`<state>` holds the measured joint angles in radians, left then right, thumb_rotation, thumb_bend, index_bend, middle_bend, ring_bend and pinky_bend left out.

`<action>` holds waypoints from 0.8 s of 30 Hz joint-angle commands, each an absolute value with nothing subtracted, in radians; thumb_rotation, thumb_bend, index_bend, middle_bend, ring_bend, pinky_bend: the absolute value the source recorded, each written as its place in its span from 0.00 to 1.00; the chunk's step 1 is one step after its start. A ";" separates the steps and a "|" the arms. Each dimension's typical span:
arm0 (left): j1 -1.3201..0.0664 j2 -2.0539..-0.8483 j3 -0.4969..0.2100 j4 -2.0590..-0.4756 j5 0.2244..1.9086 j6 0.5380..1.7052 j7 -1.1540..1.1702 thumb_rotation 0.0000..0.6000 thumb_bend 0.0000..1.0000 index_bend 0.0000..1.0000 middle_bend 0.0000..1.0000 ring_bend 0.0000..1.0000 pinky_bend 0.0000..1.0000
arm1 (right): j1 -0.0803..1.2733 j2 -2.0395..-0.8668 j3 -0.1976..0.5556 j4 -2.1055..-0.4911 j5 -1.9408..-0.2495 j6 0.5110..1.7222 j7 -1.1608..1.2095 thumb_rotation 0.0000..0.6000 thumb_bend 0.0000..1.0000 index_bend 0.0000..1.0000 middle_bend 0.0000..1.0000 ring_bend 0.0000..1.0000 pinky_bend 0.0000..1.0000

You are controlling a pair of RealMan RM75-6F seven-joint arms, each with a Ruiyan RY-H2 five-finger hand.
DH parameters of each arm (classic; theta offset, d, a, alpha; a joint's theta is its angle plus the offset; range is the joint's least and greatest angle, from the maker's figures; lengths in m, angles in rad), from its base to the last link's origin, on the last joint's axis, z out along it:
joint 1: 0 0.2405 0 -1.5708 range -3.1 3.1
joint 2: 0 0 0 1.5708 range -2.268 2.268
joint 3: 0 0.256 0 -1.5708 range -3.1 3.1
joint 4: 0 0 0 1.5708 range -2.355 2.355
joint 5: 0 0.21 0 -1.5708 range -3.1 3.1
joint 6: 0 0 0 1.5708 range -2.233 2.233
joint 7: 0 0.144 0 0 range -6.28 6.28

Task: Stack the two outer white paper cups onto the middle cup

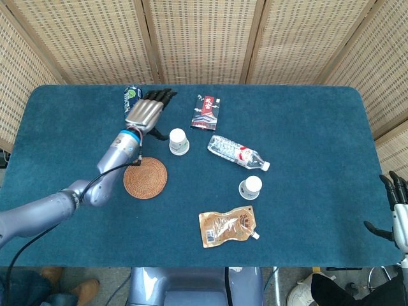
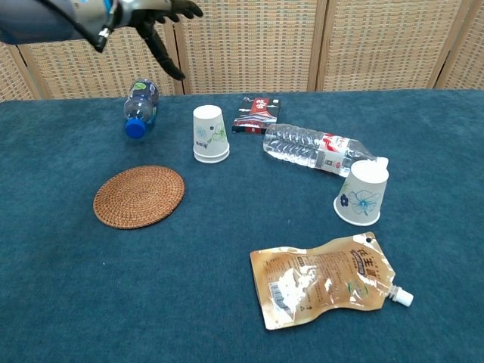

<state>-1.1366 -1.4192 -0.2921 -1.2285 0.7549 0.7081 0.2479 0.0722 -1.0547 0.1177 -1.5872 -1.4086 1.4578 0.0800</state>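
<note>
White paper, one cup nested over another: the stacked cups [image 1: 179, 141] are standing upside down near the middle of the blue worktop [image 1: 306, 127], so one outer cup looks done. The last loose cup [image 1: 250, 187] is sitting inverted well to the right, just beside the cap end of the clear water bottle [image 1: 237, 152], and it is yet to go on the stack.

I am holding my left hand [image 1: 145, 112] above the worktop beside the stack, fingers [image 1: 160, 96] spread and grasping nothing. My right hand [image 1: 395, 210] is hanging off the right edge, fingers apart and empty.

Around the stack are lying a woven coaster [image 1: 146, 178], a blue-capped bottle [image 2: 141, 107], a dark snack packet [image 1: 206, 112] and a brown spouted pouch [image 1: 227, 226]. I judge the clear bottle the likeliest obstacle, lying just behind the path between cup and stack.
</note>
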 commanded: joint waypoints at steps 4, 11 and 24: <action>-0.873 -1.230 -0.227 -1.547 0.892 1.045 0.190 1.00 0.00 0.00 0.00 0.00 0.00 | 0.092 -1.064 0.113 -1.582 -1.422 1.433 0.064 1.00 0.00 0.00 0.00 0.00 0.00; -0.580 -1.083 -0.102 -1.864 0.965 1.418 0.263 1.00 0.00 0.00 0.00 0.00 0.00 | 0.204 -1.014 0.100 -1.629 -1.563 1.331 0.073 1.00 0.00 0.03 0.00 0.00 0.00; -0.390 -1.034 0.003 -1.934 1.138 1.504 0.229 1.00 0.00 0.00 0.00 0.00 0.00 | 0.541 -1.002 0.127 -1.738 -1.651 0.920 0.043 1.00 0.00 0.12 0.03 0.00 0.00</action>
